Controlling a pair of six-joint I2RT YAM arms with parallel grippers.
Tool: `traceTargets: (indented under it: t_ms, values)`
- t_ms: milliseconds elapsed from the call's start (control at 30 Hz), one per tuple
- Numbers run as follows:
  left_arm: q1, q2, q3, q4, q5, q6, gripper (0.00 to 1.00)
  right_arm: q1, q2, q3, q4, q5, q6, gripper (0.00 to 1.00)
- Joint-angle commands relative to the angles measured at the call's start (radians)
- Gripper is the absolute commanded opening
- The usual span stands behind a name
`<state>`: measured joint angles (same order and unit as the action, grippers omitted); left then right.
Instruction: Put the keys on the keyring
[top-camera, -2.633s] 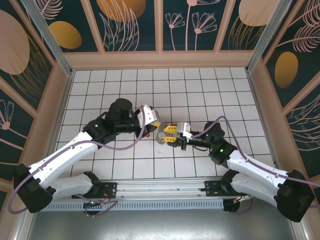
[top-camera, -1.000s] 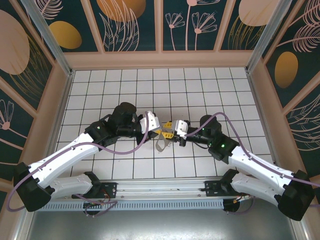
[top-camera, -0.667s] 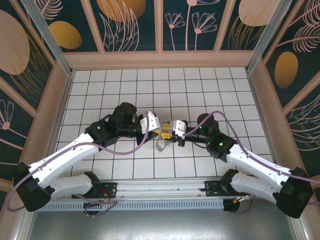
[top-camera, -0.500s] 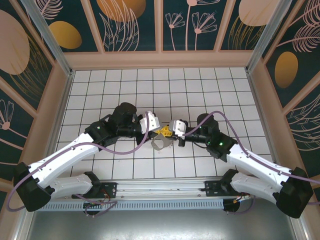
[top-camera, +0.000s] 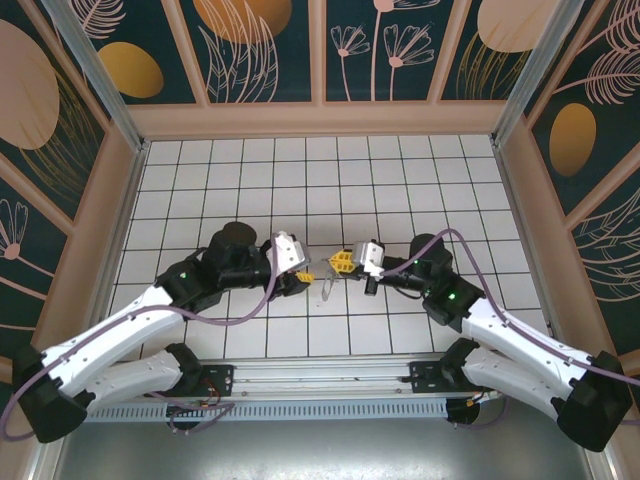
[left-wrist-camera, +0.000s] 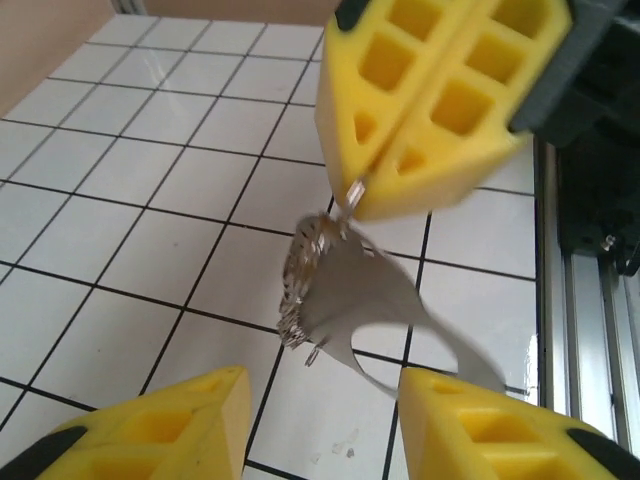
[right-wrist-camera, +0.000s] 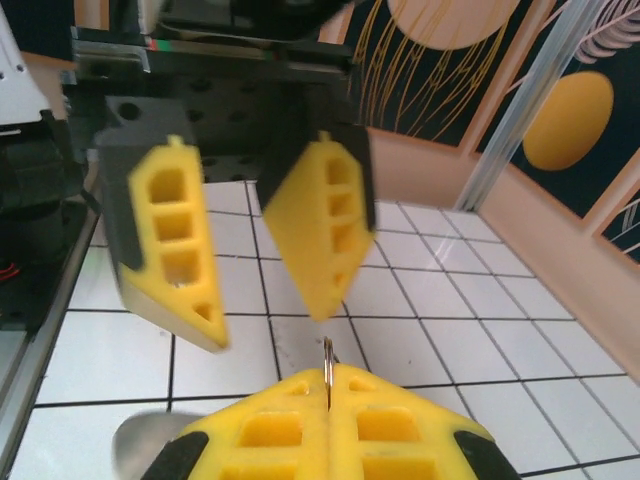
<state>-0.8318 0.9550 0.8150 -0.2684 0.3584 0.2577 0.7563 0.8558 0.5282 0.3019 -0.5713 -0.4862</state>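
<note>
The keyring (left-wrist-camera: 350, 300), a pale silvery oval loop with a bumpy chain-like row (left-wrist-camera: 298, 285) on one side, hangs blurred above the tiles. A thin wire ring at its top is pinched in my right gripper (right-wrist-camera: 328, 372), which is shut on it. In the top view the loop (top-camera: 328, 288) dangles below the right gripper (top-camera: 344, 263). My left gripper (left-wrist-camera: 322, 388) is open, its fingers (left-wrist-camera: 170, 430) apart just short of the hanging loop and touching nothing. From above, the left gripper (top-camera: 302, 269) faces the right one across a small gap. The red-headed key is out of view.
White tiled floor (top-camera: 400, 190) with dark grid lines spreads under both arms. A tan wall rim (top-camera: 320, 120) bounds the back and sides. The metal rail (top-camera: 320, 375) carrying the arm bases runs along the near edge.
The left arm has drawn back to the left and lower, its fingers now apart. The right gripper has barely moved and has closed on the keyring, which swings beneath it.
</note>
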Motion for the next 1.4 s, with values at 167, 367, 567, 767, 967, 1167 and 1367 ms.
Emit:
traceTargets:
  t_ms: [167, 367, 567, 767, 967, 1167, 1367]
  values:
    - [-0.006, -0.119, -0.053, 0.202, 0.07, -0.094, 0.39, -0.082, -0.035, -0.09, 0.335, -0.244, 0.198, 0.0]
    - [-0.005, -0.08, -0.045, 0.286, 0.148, -0.096, 0.38, -0.109, -0.023, -0.159, 0.596, -0.339, 0.368, 0.0]
    - [-0.005, -0.051, -0.034, 0.334, 0.2, -0.093, 0.37, -0.114, 0.018, -0.203, 0.816, -0.354, 0.492, 0.0]
    - [-0.005, -0.055, -0.031, 0.347, 0.254, -0.101, 0.3, -0.117, 0.046, -0.217, 0.909, -0.345, 0.539, 0.0]
    - [-0.006, -0.042, -0.025, 0.365, 0.295, -0.103, 0.29, -0.117, 0.066, -0.218, 0.933, -0.335, 0.551, 0.0]
    - [-0.006, -0.01, -0.004, 0.389, 0.326, -0.087, 0.29, -0.117, 0.072, -0.22, 0.918, -0.328, 0.538, 0.0]
    - [-0.005, 0.027, 0.009, 0.393, 0.354, -0.078, 0.27, -0.118, 0.099, -0.223, 0.952, -0.332, 0.546, 0.0]
